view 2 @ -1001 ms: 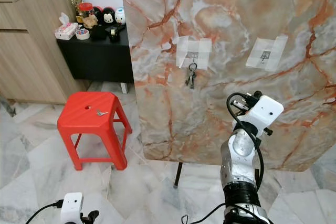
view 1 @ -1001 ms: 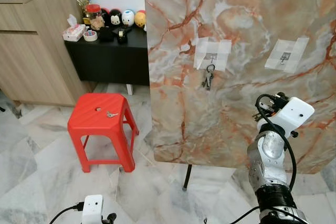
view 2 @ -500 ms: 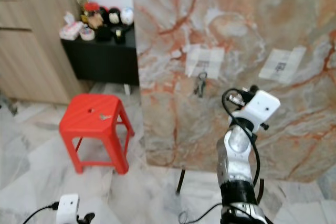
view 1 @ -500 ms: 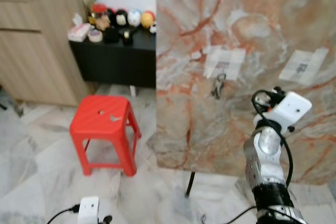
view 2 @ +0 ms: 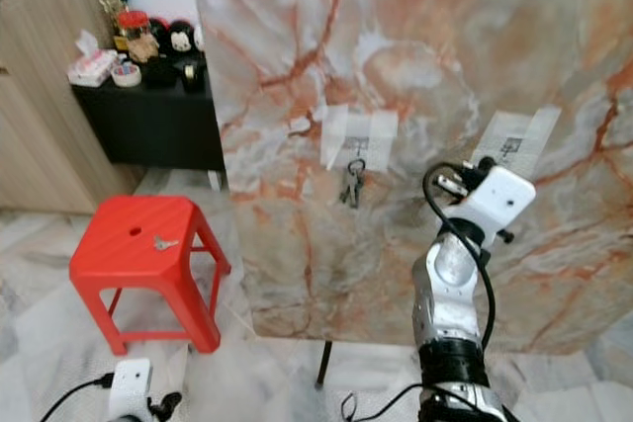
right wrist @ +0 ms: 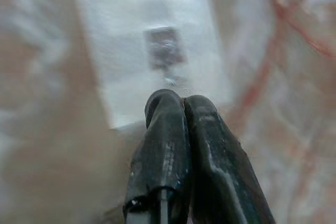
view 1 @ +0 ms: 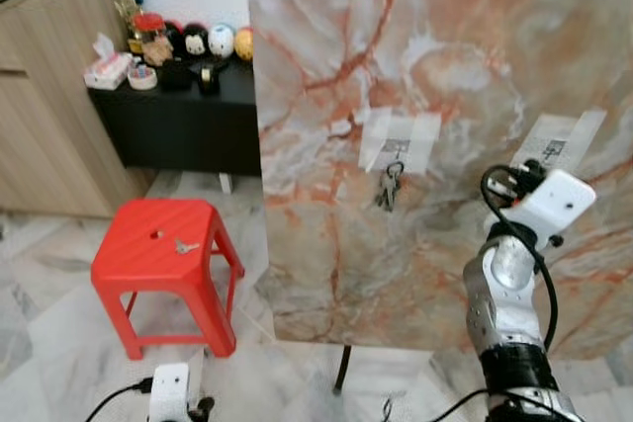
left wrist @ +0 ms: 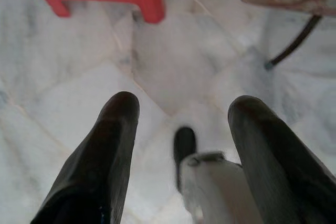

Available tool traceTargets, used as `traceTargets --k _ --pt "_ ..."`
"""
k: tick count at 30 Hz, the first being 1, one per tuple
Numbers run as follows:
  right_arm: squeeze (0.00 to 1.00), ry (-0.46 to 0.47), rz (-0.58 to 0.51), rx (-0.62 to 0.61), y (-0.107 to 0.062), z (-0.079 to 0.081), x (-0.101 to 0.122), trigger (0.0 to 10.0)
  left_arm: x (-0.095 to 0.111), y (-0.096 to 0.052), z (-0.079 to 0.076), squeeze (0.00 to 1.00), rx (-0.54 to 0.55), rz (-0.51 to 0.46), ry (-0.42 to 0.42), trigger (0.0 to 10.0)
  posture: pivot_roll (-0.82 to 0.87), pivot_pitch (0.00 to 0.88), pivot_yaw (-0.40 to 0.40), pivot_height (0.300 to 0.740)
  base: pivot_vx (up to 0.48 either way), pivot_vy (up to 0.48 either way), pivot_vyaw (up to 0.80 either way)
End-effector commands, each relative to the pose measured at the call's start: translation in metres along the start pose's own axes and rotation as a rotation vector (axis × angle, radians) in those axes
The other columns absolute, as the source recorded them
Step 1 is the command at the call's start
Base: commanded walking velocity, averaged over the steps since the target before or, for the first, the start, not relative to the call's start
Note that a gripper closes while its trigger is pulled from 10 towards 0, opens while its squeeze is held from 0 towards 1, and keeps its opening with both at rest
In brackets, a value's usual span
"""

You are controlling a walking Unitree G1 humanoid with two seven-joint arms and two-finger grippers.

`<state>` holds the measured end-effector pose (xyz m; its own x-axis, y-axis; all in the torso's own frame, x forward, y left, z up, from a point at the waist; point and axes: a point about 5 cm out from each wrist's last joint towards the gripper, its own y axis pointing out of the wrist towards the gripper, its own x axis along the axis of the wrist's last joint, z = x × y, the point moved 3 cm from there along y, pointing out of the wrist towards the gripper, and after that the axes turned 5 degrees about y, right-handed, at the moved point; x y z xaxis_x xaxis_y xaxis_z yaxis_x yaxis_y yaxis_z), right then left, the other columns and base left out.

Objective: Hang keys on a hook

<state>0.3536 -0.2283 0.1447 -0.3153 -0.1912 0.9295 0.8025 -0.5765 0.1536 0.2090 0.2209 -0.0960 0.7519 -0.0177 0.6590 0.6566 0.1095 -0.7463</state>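
Already hung, the keys (view 1: 389,188) dangle from a taped hook (view 1: 397,148) on the marble board (view 1: 326,86); beside it, the right claw (right wrist: 183,99) points pressed together, the left claw (left wrist: 178,114) spread.

Even, diffuse indoor light is filling both eye views; nothing is showing a hard shadow. The marble board (view 1: 435,135) is reading bright and slightly washed out across the centre, with soft blur smearing its veins. The stool (view 1: 156,249) at lower left is casting only a faint shadow on the pale floor (view 1: 59,343). The upper right corner is going black above the board's edge. The left wrist view is bright, with the near fingers (left wrist: 100,166) out of focus and the floor hazy. The right wrist view is heavily blurred; the tape patch (right wrist: 152,40) is glaring white, and the fingers (right wrist: 163,156) are catching dull highlights.
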Motion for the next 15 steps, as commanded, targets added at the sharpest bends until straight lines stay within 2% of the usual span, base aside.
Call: traceTargets --k 1,5,15 --pt "0.00 0.010 -0.051 0.001 0.005 0.003 0.014 10.0 -0.008 -0.002 0.004 0.00 0.009 0.022 -0.005 10.0 -0.02 0.000 -0.065 0.740 0.000 0.000 0.00" --pt "0.00 0.013 -0.065 -0.006 0.007 0.003 0.018 10.0 -0.008 -0.002 0.004 0.00 0.009 0.024 -0.004 10.0 -0.02 0.000 -0.064 0.740 0.000 0.000 0.00" --pt "0.00 0.001 -0.118 0.028 0.015 0.016 0.032 10.0 -0.010 -0.002 0.005 0.00 0.010 0.028 -0.003 10.0 -0.01 0.000 -0.063 0.740 0.000 0.000 0.00"
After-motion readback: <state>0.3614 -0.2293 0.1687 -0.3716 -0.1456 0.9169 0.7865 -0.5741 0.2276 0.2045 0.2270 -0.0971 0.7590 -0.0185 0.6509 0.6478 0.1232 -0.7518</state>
